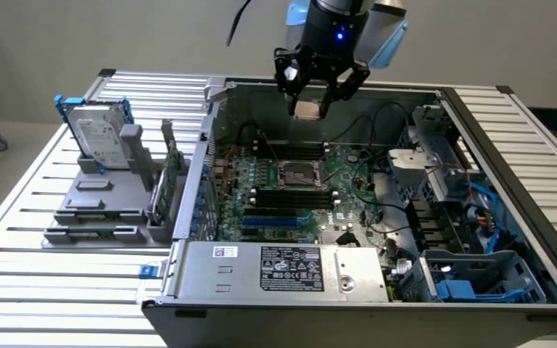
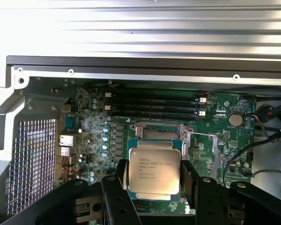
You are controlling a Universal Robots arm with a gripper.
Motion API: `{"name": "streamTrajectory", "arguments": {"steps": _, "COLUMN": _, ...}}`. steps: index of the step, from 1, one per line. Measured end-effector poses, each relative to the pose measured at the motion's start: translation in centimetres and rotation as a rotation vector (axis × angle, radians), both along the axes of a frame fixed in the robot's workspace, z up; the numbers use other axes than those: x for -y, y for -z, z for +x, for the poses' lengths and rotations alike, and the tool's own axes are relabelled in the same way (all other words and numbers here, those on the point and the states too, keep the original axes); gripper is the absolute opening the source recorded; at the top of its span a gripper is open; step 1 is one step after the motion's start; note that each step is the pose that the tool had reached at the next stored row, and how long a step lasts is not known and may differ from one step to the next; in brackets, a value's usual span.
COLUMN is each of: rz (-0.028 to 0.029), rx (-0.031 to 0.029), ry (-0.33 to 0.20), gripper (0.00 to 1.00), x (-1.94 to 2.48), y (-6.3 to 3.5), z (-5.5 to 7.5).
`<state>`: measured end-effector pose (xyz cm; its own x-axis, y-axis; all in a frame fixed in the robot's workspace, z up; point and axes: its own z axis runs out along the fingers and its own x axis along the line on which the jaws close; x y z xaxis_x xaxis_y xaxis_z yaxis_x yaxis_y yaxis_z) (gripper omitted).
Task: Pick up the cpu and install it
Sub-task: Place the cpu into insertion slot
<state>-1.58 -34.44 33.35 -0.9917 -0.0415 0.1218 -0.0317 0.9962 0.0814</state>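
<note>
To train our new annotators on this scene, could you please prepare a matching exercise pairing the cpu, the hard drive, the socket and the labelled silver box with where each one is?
Things:
1. cpu
2. hard drive
3. socket
4. labelled silver box

Places:
A. on the green board
B. upright in the grey stand, at the exterior view's left
C. held in the end effector above the case
D. at the case's near edge in the exterior view

Pairs: 1-C; 2-B; 3-A; 4-D
</note>
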Motion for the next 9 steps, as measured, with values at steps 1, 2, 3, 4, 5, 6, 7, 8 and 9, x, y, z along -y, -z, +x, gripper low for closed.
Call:
{"name": "streamTrajectory", "arguments": {"steps": 1, "rz": 0.0, "rx": 0.0, "ry": 0.0, "gripper": 0.55, "x": 0.0, "y": 0.0, "z": 0.0}}
{"name": "streamTrajectory", "arguments": {"steps": 2, "rz": 0.0, "rx": 0.0, "ry": 0.0, "gripper": 0.55, "x": 0.0, "y": 0.0, "z": 0.0}}
{"name": "streamTrajectory", "arguments": {"steps": 3, "rz": 0.0, "rx": 0.0, "ry": 0.0, "gripper": 0.55, "x": 0.0, "y": 0.0, "z": 0.0}}
{"name": "streamTrajectory", "arguments": {"steps": 4, "rz": 0.0, "rx": 0.0, "ry": 0.0, "gripper": 0.55, "x": 0.0, "y": 0.0, "z": 0.0}}
{"name": "streamTrajectory", "arguments": {"steps": 5, "rz": 0.0, "rx": 0.0, "ry": 0.0, "gripper": 0.55, "x": 0.0, "y": 0.0, "z": 0.0}}
{"name": "streamTrajectory", "arguments": {"steps": 6, "rz": 0.0, "rx": 0.0, "ry": 0.0, "gripper": 0.55, "x": 0.0, "y": 0.0, "z": 0.0}}
{"name": "streamTrajectory", "arguments": {"steps": 7, "rz": 0.0001, "rx": 0.0, "ry": 0.0, "gripper": 0.55, "x": 0.0, "y": 0.0, "z": 0.0}}
{"name": "streamTrajectory", "arguments": {"steps": 8, "rz": 0.0, "rx": 0.0, "ry": 0.0, "gripper": 0.55, "x": 0.0, "y": 0.0, "z": 0.0}}
{"name": "streamTrajectory", "arguments": {"steps": 9, "rz": 0.0001, "rx": 0.0, "ry": 0.0, "gripper": 0.55, "x": 0.0, "y": 0.0, "z": 0.0}}
